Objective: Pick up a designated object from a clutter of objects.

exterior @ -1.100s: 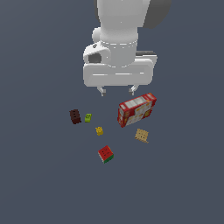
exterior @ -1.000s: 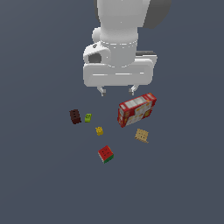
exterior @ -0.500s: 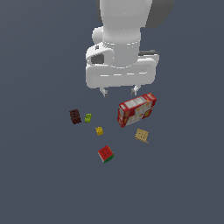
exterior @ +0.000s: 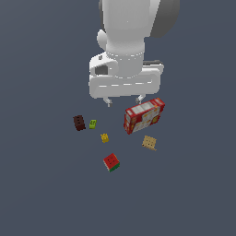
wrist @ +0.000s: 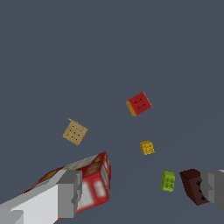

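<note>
With your claw [exterior: 124, 100] hanging wide open and empty above the tabletop, watch that its descent onto the tiny yellow-orange studded block [exterior: 105, 137], sitting between the lime-green block [exterior: 92, 123] and red-and-green cube [exterior: 111, 162], doesn't snag the nearby green one.

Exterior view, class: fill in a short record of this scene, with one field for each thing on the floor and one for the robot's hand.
hand: open, above the floor, holding nothing
yellow block: tiny, studded, alone near the middle of the group
green block: tiny, beside the brown block
brown block: farthest to the exterior view's left
red box: largest item, printed red and white
tan block: flat, studded, near the red box
red-and-green cube: nearest the camera
</note>
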You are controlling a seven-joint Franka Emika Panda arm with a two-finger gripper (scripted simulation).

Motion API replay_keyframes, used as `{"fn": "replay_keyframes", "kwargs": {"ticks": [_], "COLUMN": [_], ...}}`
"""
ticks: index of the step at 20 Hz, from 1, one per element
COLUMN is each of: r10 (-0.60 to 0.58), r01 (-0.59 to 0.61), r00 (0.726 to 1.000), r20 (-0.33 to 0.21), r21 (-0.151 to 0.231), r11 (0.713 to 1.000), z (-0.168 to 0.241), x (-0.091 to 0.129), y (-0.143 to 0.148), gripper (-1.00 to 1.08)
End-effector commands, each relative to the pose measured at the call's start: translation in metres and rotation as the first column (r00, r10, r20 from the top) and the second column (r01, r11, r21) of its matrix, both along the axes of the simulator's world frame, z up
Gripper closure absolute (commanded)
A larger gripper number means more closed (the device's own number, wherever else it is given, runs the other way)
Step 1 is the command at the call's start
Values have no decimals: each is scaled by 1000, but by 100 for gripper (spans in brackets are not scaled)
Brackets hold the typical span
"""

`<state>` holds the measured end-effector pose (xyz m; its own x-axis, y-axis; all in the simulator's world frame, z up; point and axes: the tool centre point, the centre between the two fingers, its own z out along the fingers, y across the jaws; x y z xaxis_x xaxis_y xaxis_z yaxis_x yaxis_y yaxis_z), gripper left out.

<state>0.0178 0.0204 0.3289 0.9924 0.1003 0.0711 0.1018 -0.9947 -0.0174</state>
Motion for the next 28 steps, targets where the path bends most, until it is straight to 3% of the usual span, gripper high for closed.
{"fn": "replay_keyframes", "kwargs": {"ticks": [1, 11, 20, 28], "r10": [11, 104, 210, 261], "r01": [-11, -105, -212, -263], "r00": [1000, 994, 976, 963], "r20": [-4, -29, -57, -67], "r21": [-5, -29, -33, -26], "r11": [1000, 994, 977, 964], "z": [-13, -109, -207, -250], "x": [2, 3, -18, -35], "y": [-5, -44, -79, -91], "gripper": [-92, -92, -92, -92]}}
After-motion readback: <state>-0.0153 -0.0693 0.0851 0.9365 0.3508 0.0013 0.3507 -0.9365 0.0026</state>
